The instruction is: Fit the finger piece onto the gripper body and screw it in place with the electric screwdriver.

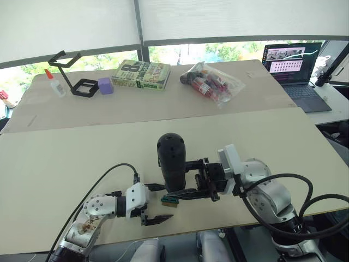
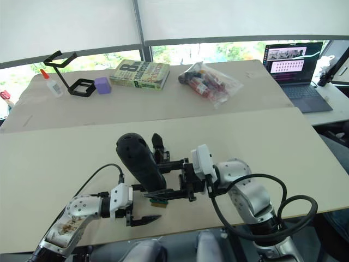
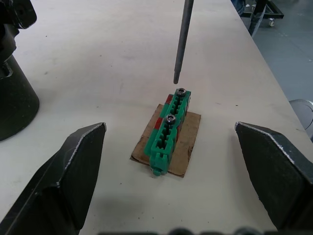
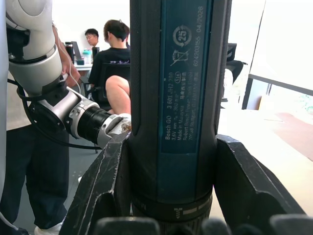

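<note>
Black screwdriver (image 1: 171, 159), clamped upright in right gripper (image 1: 192, 182), is hovering bit over green block (image 3: 169, 129) screw; left gripper (image 1: 154, 203) waiting wide open, empty.

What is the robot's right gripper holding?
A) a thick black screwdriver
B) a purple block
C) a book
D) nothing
A: the right gripper is clamped around the thick black electric screwdriver, whose thin metal bit points down just above a screw head on the small green block; the left gripper sits open around that block.
</note>
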{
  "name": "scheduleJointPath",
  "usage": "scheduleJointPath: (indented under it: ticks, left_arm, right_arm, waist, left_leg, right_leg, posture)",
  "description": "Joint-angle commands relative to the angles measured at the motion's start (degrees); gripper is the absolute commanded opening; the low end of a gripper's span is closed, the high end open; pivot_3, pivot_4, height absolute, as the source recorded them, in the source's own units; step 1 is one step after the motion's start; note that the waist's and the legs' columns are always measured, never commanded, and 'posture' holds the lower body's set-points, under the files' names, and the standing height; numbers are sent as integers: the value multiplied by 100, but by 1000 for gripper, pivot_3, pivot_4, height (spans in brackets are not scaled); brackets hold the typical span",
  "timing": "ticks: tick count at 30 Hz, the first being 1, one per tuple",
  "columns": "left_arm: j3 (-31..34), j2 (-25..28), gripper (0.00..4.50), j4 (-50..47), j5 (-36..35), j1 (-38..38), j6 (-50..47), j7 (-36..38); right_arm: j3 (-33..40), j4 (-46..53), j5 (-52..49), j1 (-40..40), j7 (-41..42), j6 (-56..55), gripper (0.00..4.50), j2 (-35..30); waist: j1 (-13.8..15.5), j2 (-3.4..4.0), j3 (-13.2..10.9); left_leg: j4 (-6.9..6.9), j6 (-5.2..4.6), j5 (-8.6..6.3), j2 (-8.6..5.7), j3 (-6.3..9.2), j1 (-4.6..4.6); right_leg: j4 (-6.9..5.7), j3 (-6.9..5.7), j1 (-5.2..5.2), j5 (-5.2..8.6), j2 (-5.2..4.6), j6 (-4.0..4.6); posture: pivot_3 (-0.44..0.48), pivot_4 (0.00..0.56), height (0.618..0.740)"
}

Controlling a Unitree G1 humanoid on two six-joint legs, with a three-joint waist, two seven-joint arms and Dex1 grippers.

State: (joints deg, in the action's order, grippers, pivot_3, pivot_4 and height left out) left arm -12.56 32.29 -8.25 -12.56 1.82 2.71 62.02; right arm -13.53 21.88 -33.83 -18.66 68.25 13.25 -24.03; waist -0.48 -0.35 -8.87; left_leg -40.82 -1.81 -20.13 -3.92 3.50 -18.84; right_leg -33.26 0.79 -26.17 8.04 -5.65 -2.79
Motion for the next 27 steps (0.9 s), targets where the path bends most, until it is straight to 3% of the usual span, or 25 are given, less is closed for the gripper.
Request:
scheduleJointPath:
  ticks: [1, 27]
  left_arm:
    - [-171, -25, 4500, 88, 39, 67, -64, 6]
    - [-159, -36, 4500, 163, 49, 107, 5, -30]
  right_arm:
    - [18, 259, -166, -1, -19, 16, 1935, 26]
    - [-64, 170, -81, -46, -25, 26, 1935, 36]
  waist:
    - [0, 0, 0]
    - [0, 0, 0]
  left_leg:
    - [0, 0, 0, 0, 0, 0]
    - [0, 0, 0, 0, 0, 0]
  right_leg:
    - [0, 0, 0, 0, 0, 0]
    - [0, 0, 0, 0, 0, 0]
  posture:
    - [0, 150, 740]
    - [0, 150, 740]
